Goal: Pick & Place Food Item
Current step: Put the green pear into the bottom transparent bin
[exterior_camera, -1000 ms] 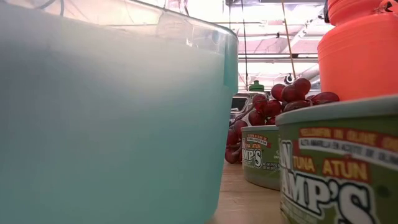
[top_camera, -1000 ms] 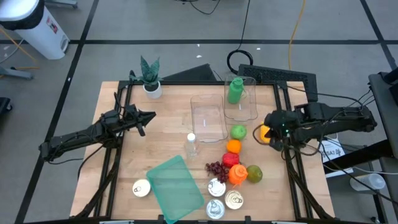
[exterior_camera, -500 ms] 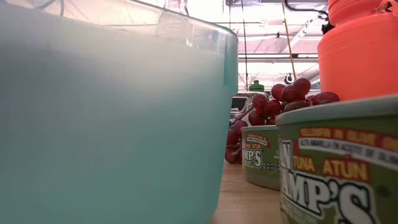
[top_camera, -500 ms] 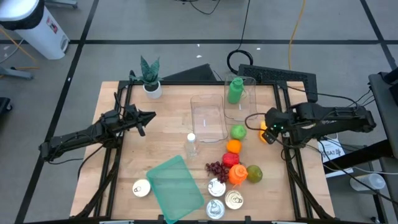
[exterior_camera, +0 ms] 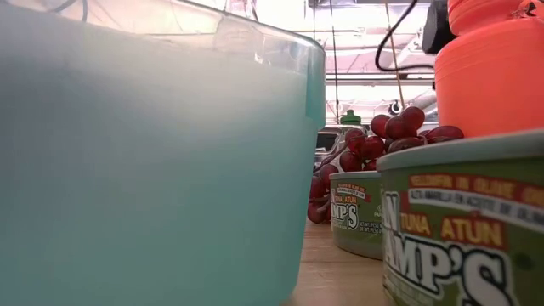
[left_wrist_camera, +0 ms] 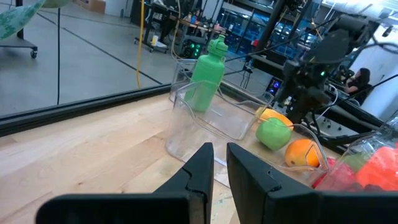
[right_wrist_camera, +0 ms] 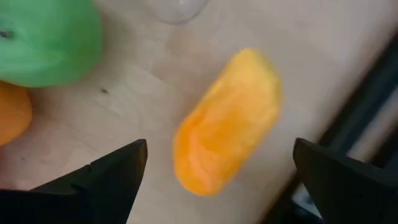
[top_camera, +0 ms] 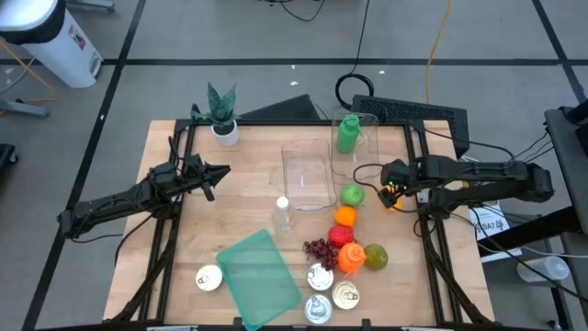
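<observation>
Right pincer (top_camera: 390,190) now spread wide, where a second ago it was pressed shut; yellow-orange food item (right_wrist_camera: 227,121) seen lying free on wooden surface (top_camera: 239,184) between the spread fingers (right_wrist_camera: 106,171), not pinched. Item placed at right side of surface, just right of green apple (top_camera: 352,195), near right edge. Release judged done, or a fresh grasp being lined up; cannot be told which. Clear container (top_camera: 308,175) left of apple. Left pincer (left_wrist_camera: 214,171) slightly open, empty, waiting over left side.
</observation>
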